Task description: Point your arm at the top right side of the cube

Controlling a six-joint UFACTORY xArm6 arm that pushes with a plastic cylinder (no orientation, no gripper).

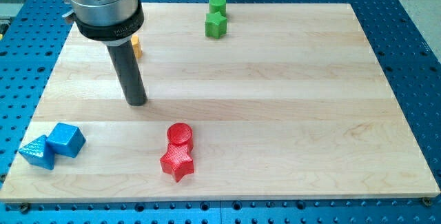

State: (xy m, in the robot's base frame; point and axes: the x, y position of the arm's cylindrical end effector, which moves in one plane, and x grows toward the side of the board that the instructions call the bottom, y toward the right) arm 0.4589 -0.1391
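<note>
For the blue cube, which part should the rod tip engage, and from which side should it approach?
No gripping here: my tip can only touch. Aim at the blue cube's upper right corner, coming in from the view's top right, where my tip already stands. The blue triangular block sits against its lower left side; its top right side is unobstructed.

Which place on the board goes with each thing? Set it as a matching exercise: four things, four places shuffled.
Things:
1. blue cube
2. red star
3. green star
4. my tip

Places:
A. view's top, right of centre line
B. view's bottom left corner area
C. left-centre, on bare wood
D. view's bottom, near the middle

Pairs: 1-B, 2-D, 3-A, 4-C
</note>
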